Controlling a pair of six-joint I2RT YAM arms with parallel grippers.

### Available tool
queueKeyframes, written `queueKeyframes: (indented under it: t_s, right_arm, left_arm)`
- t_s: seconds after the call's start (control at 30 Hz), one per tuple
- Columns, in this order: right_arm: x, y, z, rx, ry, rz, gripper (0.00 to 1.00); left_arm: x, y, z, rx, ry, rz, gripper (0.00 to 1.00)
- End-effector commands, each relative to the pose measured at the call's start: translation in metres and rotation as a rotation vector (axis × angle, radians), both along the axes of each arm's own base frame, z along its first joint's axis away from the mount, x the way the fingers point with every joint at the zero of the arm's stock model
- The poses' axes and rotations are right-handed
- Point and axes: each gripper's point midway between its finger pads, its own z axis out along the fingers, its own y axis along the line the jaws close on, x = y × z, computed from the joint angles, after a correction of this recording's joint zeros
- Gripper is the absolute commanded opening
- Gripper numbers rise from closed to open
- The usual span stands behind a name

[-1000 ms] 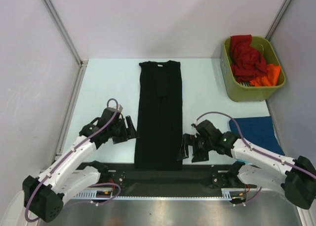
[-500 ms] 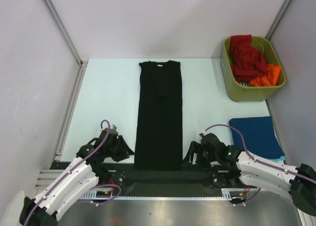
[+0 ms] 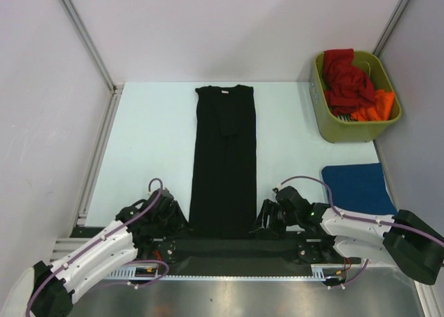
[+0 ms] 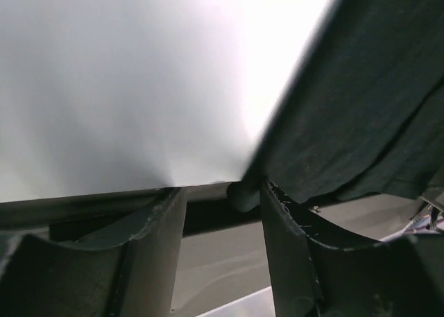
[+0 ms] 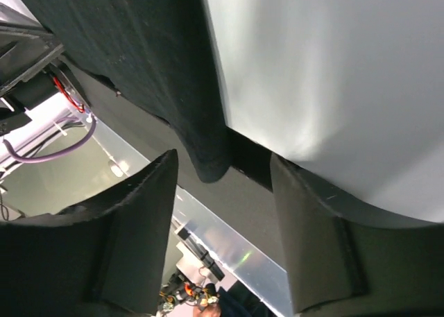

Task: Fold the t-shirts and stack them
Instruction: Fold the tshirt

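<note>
A black t-shirt [image 3: 223, 157] lies as a long narrow strip down the middle of the table, collar at the far end. My left gripper [image 3: 176, 220] is at its near left corner and my right gripper [image 3: 263, 220] at its near right corner. In the left wrist view the gripper [image 4: 222, 192] is open, and the shirt [image 4: 361, 102] has its hem corner just inside the right finger. In the right wrist view the gripper [image 5: 223, 161] is open, with the shirt [image 5: 139, 46] hanging its corner between the fingers over the table's edge.
An olive-green bin [image 3: 347, 131] at the far right holds a red shirt [image 3: 347, 78] and an orange shirt [image 3: 374, 107]. A folded dark blue shirt [image 3: 361, 185] lies at the right, just beyond my right arm. A black rail [image 3: 222, 247] runs along the near edge.
Both grippers have dropped toward the near edge, from beside the shirt's sides to its bottom corners. Both pairs of jaws have narrowed.
</note>
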Motion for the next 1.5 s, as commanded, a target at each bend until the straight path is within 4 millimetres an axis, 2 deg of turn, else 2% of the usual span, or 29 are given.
queueKeyframes:
  t_s: [0.0, 0.27, 0.4, 0.5, 0.63, 0.67, 0.77, 0.87, 0.9, 1.0, 1.03, 1.1, 1.2, 1.3, 1.33, 1.37, 1.4, 1.47]
  right_arm:
    - [0.016, 0.011, 0.008, 0.052, -0.067, -0.033, 0.57]
    - [0.015, 0.011, 0.006, 0.06, -0.053, -0.047, 0.52]
    - [0.013, 0.011, 0.004, 0.062, -0.043, -0.046, 0.49]
    - [0.012, 0.012, 0.002, 0.061, -0.041, -0.042, 0.49]
    - [0.011, 0.013, 0.0, 0.071, -0.029, -0.04, 0.47]
    - [0.01, 0.013, -0.001, 0.072, -0.028, -0.035, 0.43]
    - [0.009, 0.015, -0.002, 0.076, -0.024, -0.029, 0.38]
    - [0.008, 0.017, -0.001, 0.087, -0.019, -0.026, 0.24]
    - [0.009, 0.018, 0.001, 0.09, -0.02, -0.024, 0.14]
    - [0.008, 0.019, 0.004, 0.092, -0.016, -0.02, 0.0]
    - [0.01, 0.021, 0.007, 0.098, -0.024, -0.017, 0.0]
    - [0.011, 0.02, 0.009, 0.09, -0.025, -0.015, 0.0]
    - [0.024, 0.022, 0.024, 0.122, -0.032, -0.038, 0.0]
    - [0.047, 0.024, 0.047, 0.122, -0.11, -0.017, 0.0]
    - [0.057, 0.017, 0.045, 0.099, -0.083, -0.037, 0.0]
    - [0.07, 0.02, 0.058, 0.114, -0.106, -0.029, 0.0]
    - [0.089, 0.013, 0.061, 0.111, -0.132, -0.046, 0.0]
    - [0.102, 0.011, 0.056, 0.093, -0.081, -0.012, 0.0]
  left_arm:
    - [0.0, -0.008, -0.003, -0.03, 0.012, 0.001, 0.53]
    - [0.0, -0.012, -0.008, -0.036, 0.031, -0.018, 0.49]
    - [-0.002, -0.017, -0.008, -0.079, 0.027, -0.027, 0.51]
    - [-0.006, -0.016, -0.009, -0.08, 0.045, -0.015, 0.59]
    - [-0.006, -0.011, -0.008, -0.06, 0.04, 0.003, 0.58]
    - [-0.005, -0.012, -0.008, -0.066, 0.034, 0.004, 0.57]
    - [-0.004, -0.015, -0.01, -0.086, 0.028, -0.003, 0.48]
    - [-0.003, -0.013, -0.01, -0.066, 0.024, -0.014, 0.37]
    - [-0.001, -0.012, -0.008, -0.058, 0.017, -0.015, 0.28]
    - [0.008, -0.011, 0.003, -0.041, -0.03, -0.021, 0.08]
    - [0.014, -0.013, 0.01, -0.041, -0.053, -0.019, 0.01]
    - [0.017, -0.014, 0.015, -0.029, -0.059, -0.024, 0.0]
    - [0.026, -0.021, 0.031, -0.034, -0.078, -0.044, 0.0]
    - [0.049, -0.028, 0.056, -0.012, -0.154, -0.066, 0.0]
    - [0.061, -0.033, 0.07, 0.002, -0.182, -0.083, 0.0]
    - [0.069, -0.033, 0.076, 0.008, -0.187, -0.071, 0.0]
    - [0.08, -0.038, 0.09, -0.008, -0.206, -0.071, 0.0]
    - [0.101, -0.04, 0.089, 0.002, -0.189, -0.063, 0.01]
